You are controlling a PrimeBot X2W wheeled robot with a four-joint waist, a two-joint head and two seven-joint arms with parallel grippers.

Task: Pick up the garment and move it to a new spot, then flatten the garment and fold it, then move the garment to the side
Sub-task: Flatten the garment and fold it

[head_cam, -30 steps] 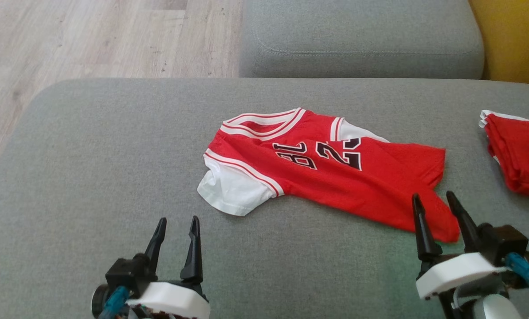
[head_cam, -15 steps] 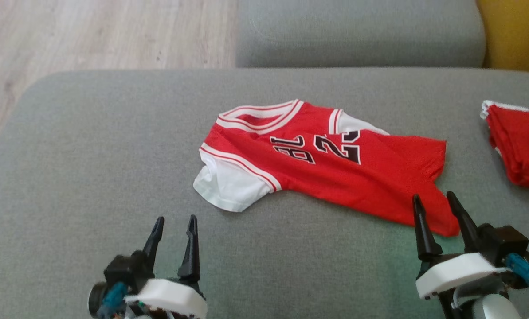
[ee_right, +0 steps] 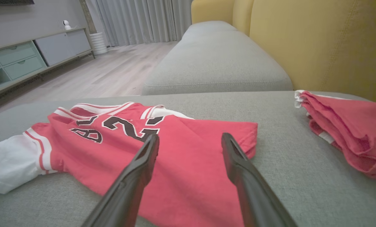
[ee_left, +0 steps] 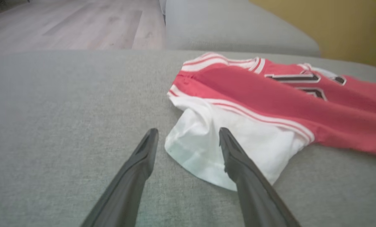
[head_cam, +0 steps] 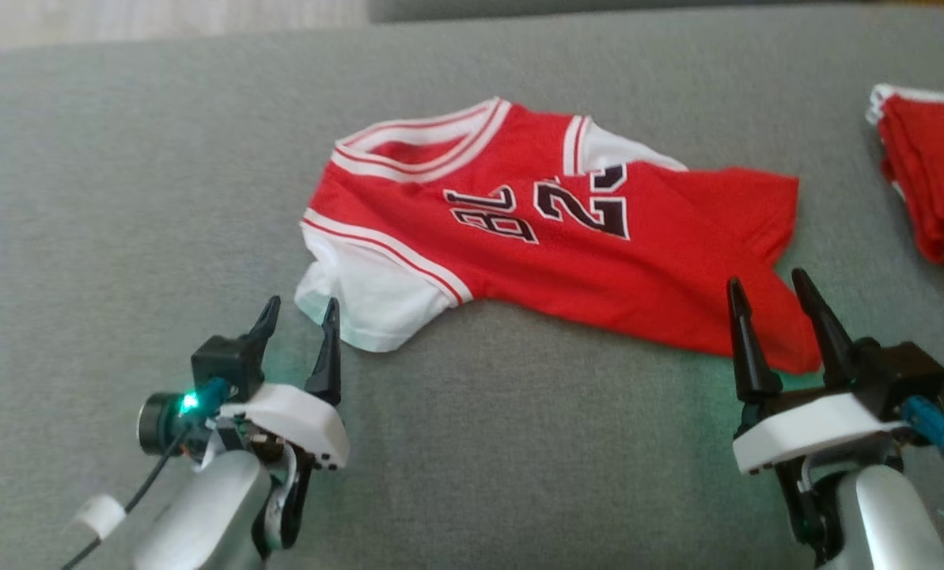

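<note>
The garment (head_cam: 535, 245) is a red jersey with white sleeves and black numerals, lying loosely spread on the grey cushion (head_cam: 123, 182), collar to the far left. My left gripper (head_cam: 301, 307) is open just at the near edge of the white sleeve (ee_left: 216, 148); in the left wrist view its fingers straddle that sleeve's corner. My right gripper (head_cam: 764, 285) is open above the jersey's near right hem (ee_right: 191, 176), nothing between its fingers.
A folded stack of red clothes (head_cam: 930, 182) lies at the cushion's right edge, seen also as the red stack (ee_right: 348, 132). A second grey cushion (ee_right: 216, 63) and a yellow backrest (ee_right: 317, 41) stand beyond. Wooden floor (ee_left: 65, 25) lies to the far left.
The head camera has tilted down, so the whole scene slid up the picture. My left gripper has come forward to the white sleeve's edge. The right gripper holds its place over the hem.
</note>
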